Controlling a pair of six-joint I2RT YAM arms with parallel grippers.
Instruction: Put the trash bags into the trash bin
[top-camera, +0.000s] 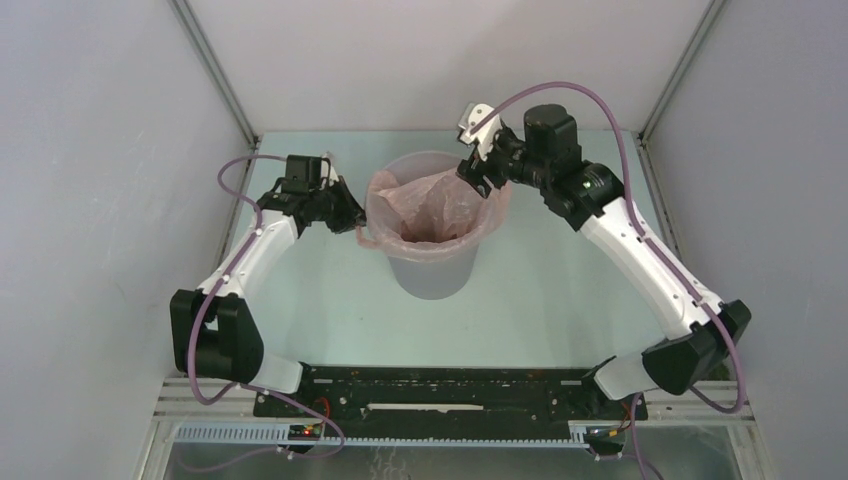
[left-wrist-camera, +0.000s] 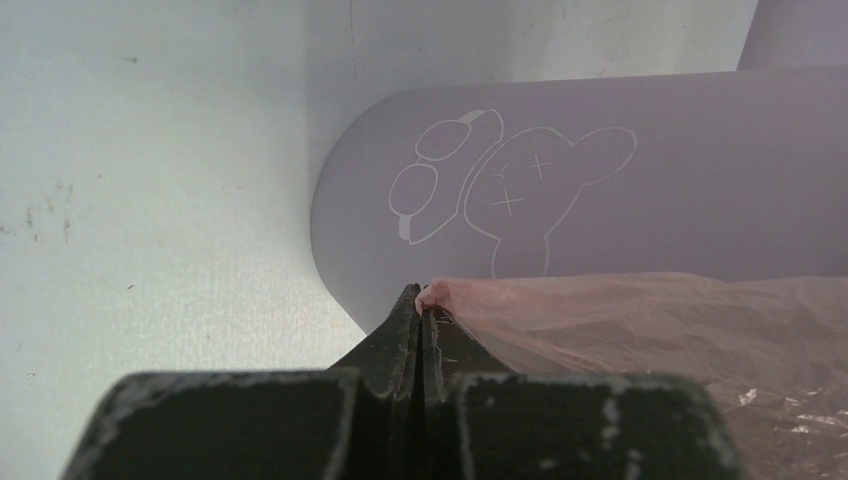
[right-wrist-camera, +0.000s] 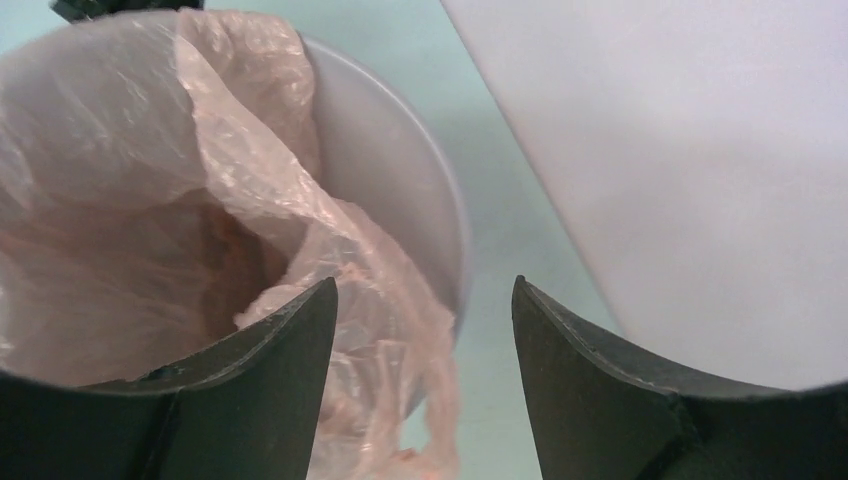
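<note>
My left gripper (left-wrist-camera: 420, 300) is clamped on the trash bag (top-camera: 432, 205) edge, just outside the trash bin (top-camera: 430, 272) left rim. My right gripper (right-wrist-camera: 421, 287) stands spread over the far-right rim, with bare table (top-camera: 560, 280) beyond.

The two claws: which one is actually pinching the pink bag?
The left claw: its fingers are shut on an edge of the bag, beside the bin. The right claw is open at the rim, gripping nothing.

Worktop (top-camera: 560, 285) count
One wrinkly translucent pale-pink plastic film bag (top-camera: 432, 205) and one round grey plastic bin (top-camera: 432, 275) are showing.
</note>
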